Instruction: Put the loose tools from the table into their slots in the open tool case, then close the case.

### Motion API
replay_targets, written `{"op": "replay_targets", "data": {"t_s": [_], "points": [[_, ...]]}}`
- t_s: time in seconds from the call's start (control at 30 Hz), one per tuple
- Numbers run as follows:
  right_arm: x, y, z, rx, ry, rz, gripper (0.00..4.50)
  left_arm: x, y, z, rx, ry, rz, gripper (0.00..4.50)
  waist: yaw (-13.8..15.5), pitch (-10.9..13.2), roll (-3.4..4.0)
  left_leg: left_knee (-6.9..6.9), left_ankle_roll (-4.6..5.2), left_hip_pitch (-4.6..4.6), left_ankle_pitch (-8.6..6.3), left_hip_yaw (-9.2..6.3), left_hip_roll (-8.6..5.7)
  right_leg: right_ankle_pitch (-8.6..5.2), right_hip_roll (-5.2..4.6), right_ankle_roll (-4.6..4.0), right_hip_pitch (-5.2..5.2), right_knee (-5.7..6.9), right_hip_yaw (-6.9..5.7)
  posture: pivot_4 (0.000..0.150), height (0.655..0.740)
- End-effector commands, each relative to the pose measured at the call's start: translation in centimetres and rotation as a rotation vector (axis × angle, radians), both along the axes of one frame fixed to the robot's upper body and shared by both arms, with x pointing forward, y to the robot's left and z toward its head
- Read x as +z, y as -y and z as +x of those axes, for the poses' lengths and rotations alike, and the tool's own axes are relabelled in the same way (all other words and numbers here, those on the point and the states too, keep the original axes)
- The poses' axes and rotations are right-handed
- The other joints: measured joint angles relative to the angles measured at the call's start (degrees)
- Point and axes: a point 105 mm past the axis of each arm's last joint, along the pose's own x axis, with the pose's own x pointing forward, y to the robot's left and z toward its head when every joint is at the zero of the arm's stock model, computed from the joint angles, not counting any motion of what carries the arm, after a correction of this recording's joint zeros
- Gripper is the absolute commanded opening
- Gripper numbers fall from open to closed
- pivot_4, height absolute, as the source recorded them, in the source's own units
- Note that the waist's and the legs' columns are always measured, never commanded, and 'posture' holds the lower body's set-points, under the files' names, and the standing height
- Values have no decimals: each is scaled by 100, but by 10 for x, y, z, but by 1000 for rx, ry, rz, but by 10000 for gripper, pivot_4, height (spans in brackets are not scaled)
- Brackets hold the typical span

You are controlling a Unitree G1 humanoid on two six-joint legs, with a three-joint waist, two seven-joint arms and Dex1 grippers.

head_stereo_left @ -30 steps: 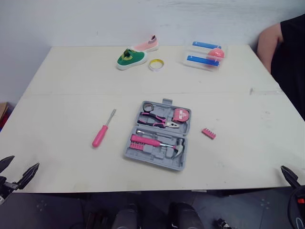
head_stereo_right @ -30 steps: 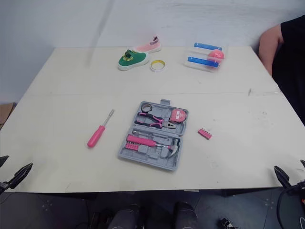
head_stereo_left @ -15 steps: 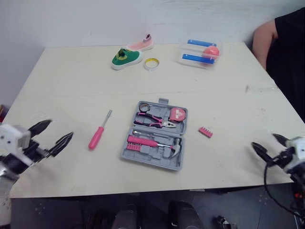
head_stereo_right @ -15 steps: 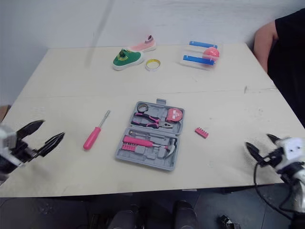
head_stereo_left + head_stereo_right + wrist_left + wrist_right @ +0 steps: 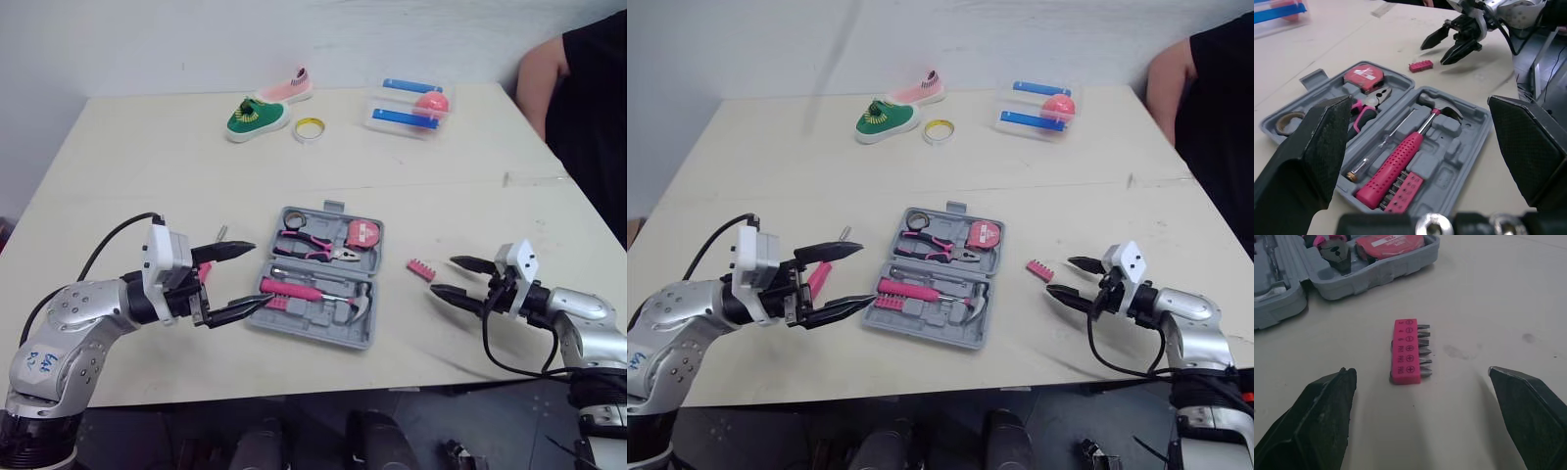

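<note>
Right wrist view: pink bit holder (image 5: 1404, 351) w/ silver bits (image 5: 1423, 348) lies flat; right hand (image 5: 445, 275), left hand (image 5: 259, 274) both spread.

far side: green shoe (image 5: 257, 117) | pink shoe (image 5: 291, 90) | yellow tape roll (image 5: 309, 129) | clear box (image 5: 416, 130) | person's arm (image 5: 536, 83)

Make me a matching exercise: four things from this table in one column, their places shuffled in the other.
Things:
1. bit holder
2. hammer
3. green shoe
4. tape measure

Places:
A. in the tool case, in the half nearer the robot
B. at the far side of the table, beside the yellow tape roll
C. loose on the table, between the tool case and the right gripper
D. in the farther half of the tool case, next to the pliers

Pairs: 1-C, 2-A, 3-B, 4-D
</note>
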Motion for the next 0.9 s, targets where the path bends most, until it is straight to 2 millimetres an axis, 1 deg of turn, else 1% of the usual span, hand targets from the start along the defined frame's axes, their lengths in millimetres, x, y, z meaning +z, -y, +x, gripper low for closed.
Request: {"op": "replay_targets", "data": {"t_s": [0.03, 0.27, 0.43, 0.5, 0.57, 0.6, 0.67, 0.7, 0.73, 0.77, 0.9], "points": [[2, -3, 6, -11, -2, -11, 45000, 5, 7, -5, -35, 31, -5, 44658, 0, 0, -1, 1, 0, -1, 0, 0, -1, 0, -1, 0, 0, -1, 1, 1500, 7400], [-8, -14, 12, -11, -12, -59, 45000, 3, 15, -7, -59, 31, -8, 44658, 0, 1, -1, 6, -2, 0, 1, -2, 0, 0, -1, 1, 1, -1, 0, 1500, 7400], [-12, -14, 12, -25, -25, -80, 45000, 2, 16, -7, -67, 28, -4, 44658, 0, 1, -1, 6, -2, 0, 1, -2, 0, 0, -1, 1, 1, -2, 1, 1500, 7400], [-15, -13, 11, -30, -35, -102, 39856, 2, 16, -8, -70, 28, -2, 45000, 0, 0, -2, 6, -1, 0, 1, -2, 0, 0, -1, 1, 1, -2, 1, 1500, 7400], [-19, -12, 11, -33, -37, -130, 32082, 1, 17, -8, -75, 30, 1, 45000, 0, 0, -2, 6, -2, 0, 1, -2, 0, 0, -1, 1, 1, -2, 0, 1500, 7400], [-20, -13, 10, -24, -38, -142, 26751, 1, 18, -8, -79, 31, 1, 45000, 0, 0, -2, 6, -2, 0, 1, -3, 0, 0, -1, 1, 1, -2, 0, 1500, 7400], [-21, -13, 10, -27, -36, -139, 17725, 2, 18, -8, -83, 34, 2, 45000, 0, -2, -5, 6, -2, 0, 1, -3, 0, 1, -1, 1, 3, -2, 0, 1500, 7400], [-20, -12, 10, -32, -37, -129, 11911, 3, 18, -7, -85, 36, 2, 45000, 0, -2, -6, 6, -1, 2, 1, -3, 0, 1, -1, 1, 6, -2, 0, 1500, 7400], [-20, -12, 10, -35, -37, -123, 8374, 4, 18, -7, -87, 37, 2, 45000, 0, -3, -8, 7, -1, 3, 1, -3, 0, 1, -1, 2, 7, -2, 1, 1500, 7400], [-20, -12, 9, -38, -37, -111, 7514, 4, 18, -7, -92, 36, 2, 45000, -1, -4, -10, 8, -1, 3, 1, -3, 0, 2, -2, 3, 8, -2, 1, 1500, 7400], [-11, -13, 8, -26, 6, -78, 7521, 4, 21, -10, -129, 41, 16, 45000, 1, -5, -10, 8, -2, 4, 1, -4, 0, 2, -2, 3, 8, -3, 1, 1500, 7400]]}}
